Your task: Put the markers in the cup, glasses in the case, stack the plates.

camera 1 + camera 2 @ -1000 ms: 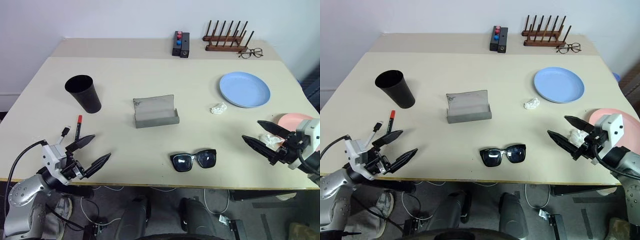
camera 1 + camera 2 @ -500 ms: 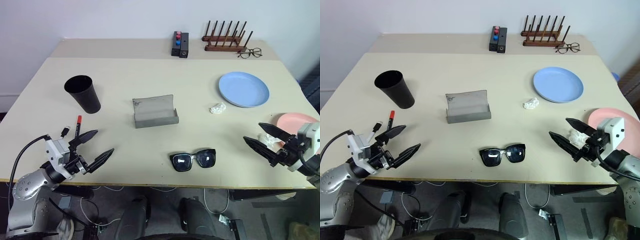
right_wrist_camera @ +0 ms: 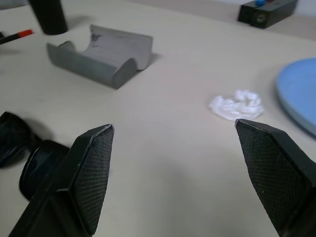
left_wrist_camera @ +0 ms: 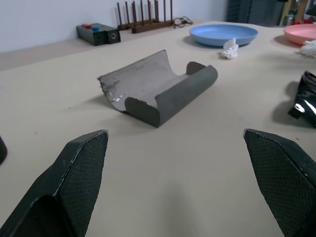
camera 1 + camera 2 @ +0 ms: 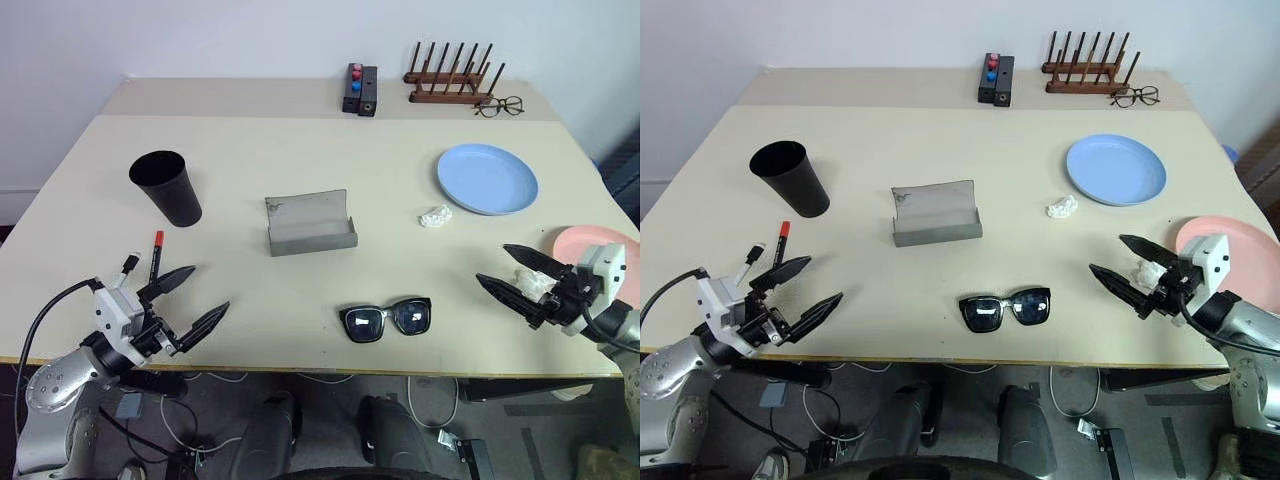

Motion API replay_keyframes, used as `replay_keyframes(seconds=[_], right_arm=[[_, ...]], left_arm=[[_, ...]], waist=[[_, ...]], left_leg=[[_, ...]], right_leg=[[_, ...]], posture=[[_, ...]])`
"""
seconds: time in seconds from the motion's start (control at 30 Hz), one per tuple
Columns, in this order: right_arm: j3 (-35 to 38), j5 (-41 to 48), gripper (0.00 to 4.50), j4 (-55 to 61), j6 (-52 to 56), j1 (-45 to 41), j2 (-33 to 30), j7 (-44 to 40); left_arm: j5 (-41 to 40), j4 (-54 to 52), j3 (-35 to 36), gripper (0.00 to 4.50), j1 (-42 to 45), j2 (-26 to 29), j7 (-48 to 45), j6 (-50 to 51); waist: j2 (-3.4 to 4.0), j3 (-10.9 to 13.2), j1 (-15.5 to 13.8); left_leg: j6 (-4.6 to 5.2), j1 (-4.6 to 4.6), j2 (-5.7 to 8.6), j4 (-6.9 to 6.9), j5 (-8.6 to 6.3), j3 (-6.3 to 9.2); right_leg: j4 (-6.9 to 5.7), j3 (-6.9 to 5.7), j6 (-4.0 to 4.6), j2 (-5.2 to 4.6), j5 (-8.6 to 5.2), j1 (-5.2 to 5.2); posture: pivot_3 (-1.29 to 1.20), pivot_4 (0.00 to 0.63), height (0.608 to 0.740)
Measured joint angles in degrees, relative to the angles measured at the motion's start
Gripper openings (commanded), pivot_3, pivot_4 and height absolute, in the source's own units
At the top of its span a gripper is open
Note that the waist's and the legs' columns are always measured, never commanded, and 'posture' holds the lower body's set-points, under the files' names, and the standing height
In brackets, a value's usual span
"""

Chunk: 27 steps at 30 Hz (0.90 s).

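Beige table (image 5: pixel 300 150) carries button box (image 5: pixel 361 89), peg rack (image 5: pixel 452 80), spectacles (image 5: pixel 500 105).

A robot test room or lab, not a home: a bare beige table (image 5: pixel 300 290) against a plain white wall (image 5: pixel 200 35), loose cables (on the grey floor (image 5: pixel 480 415) below the table edge), and a black button box (image 5: pixel 361 89) far beyond both grippers

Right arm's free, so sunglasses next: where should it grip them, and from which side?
Grip the sunglasses at the bridge between the lenses, coming from above. They lie flat and folded on the table, lenses toward the near edge, so the bridge looks the narrowest part to pinch. The right gripper is open beside them.
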State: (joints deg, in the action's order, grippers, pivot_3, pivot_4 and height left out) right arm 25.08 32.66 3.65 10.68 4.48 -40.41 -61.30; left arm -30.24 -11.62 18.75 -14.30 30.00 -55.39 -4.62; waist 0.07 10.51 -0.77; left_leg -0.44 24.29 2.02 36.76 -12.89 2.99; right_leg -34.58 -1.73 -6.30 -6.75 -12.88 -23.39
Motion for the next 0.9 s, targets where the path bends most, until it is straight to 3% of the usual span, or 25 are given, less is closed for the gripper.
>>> replay_keyframes(seconds=[0.3, 0.67, 0.9], right_arm=[[-6.5, -3.1, 3.99, -4.8, -6.4, -8.3, -1.3, -7.1], [-18.4, -2.2, 3.99, -4.4, -4.7, -23.7, -1.0, -16.4], [-23.4, -2.4, 3.99, -6.0, -2.1, -30.9, 2.8, -17.2]], left_arm=[[-2.6, -5.1, 0.0, 4.5, 1.2, -0.8, 7.3, 6.7], [-11.7, -17.3, 1.5, 4.5, 3.9, -1.8, 32.2, 31.3], [-25.1, -21.2, 11.9, 4.5, 3.1, -0.4, 49.8, 47.7]], waist=[[0.0, 0.0, 0.0], [-0.07, 0.1, 0.1], [-0.12, 0.1, 0.1]], left_leg=[[0.0, 0.0, 0.0, 0.1, 0.0, 0.01], [0.0, -0.05, 0.01, 0.33, 0.0, 0.08], [-0.01, -0.05, 0.02, 0.33, 0.01, 0.16]], right_leg=[[-0.13, 0.0, -0.01, 0.02, 0.0, -0.01], [-0.57, 0.01, -0.07, 0.05, -0.04, -0.05], [-0.64, 0.01, -0.09, 0.07, -0.05, -0.08]], posture=[[0.0, 0.15, 0.74], [0.0, 0.15, 0.74], [0.0, 0.15, 0.74]])
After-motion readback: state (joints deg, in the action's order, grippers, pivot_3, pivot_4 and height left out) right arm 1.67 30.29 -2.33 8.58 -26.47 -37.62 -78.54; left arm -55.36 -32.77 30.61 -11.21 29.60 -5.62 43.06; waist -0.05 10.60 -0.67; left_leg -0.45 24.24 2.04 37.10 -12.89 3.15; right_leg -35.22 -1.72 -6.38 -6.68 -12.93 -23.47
